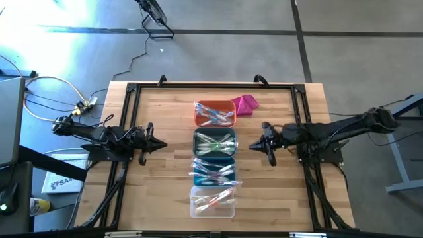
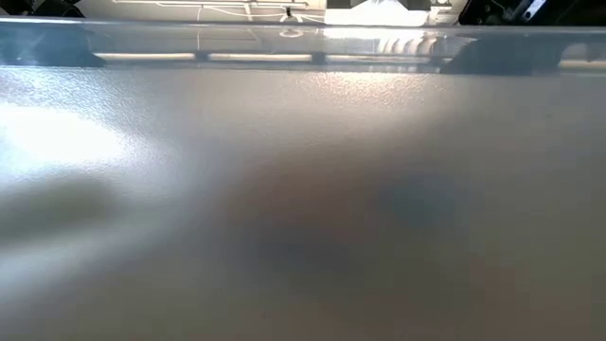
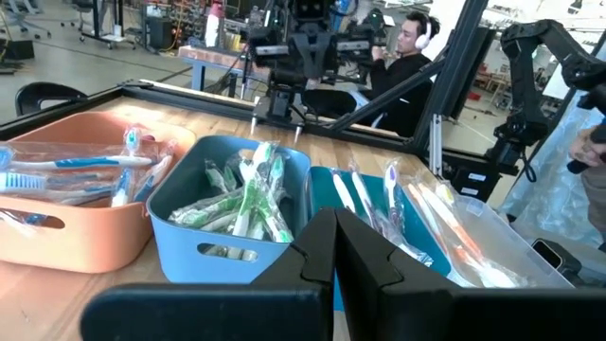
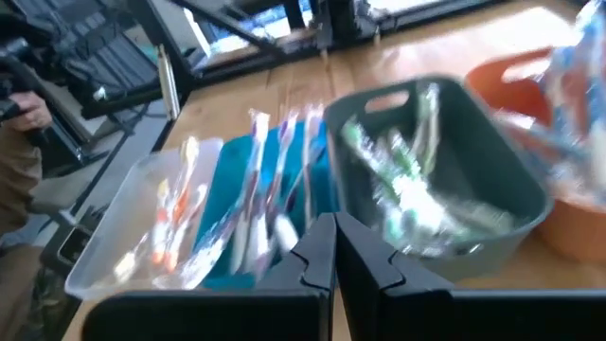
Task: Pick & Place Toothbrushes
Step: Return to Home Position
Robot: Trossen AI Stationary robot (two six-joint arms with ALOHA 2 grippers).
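While both arms hung well above the bench (image 1: 158,192), the toothbrushes (image 1: 215,144) lay in four bins set in one column at mid-bench: orange bin (image 1: 196,114), grey bin (image 1: 194,144), teal bin (image 1: 194,173), clear bin (image 1: 192,203). The left gripper (image 1: 160,143) pointed at the grey bin, fingers pressed together. The right gripper (image 1: 253,145) faced it from the opposite side, likewise closed on nothing.

A light wooden table (image 1: 165,112) edged by a black metal frame (image 1: 198,84) fills the middle of the high view. 4 small bins stand on it in 1 column down the frame's centre, packed close: an orange bin (image 1: 215,114) at the top, then a grey-green bin (image 1: 215,144), a teal bin (image 1: 213,172), and a clear bin (image 1: 212,201) at the bottom. A magenta cloth lump (image 1: 246,104) lies just right of the orange bin.
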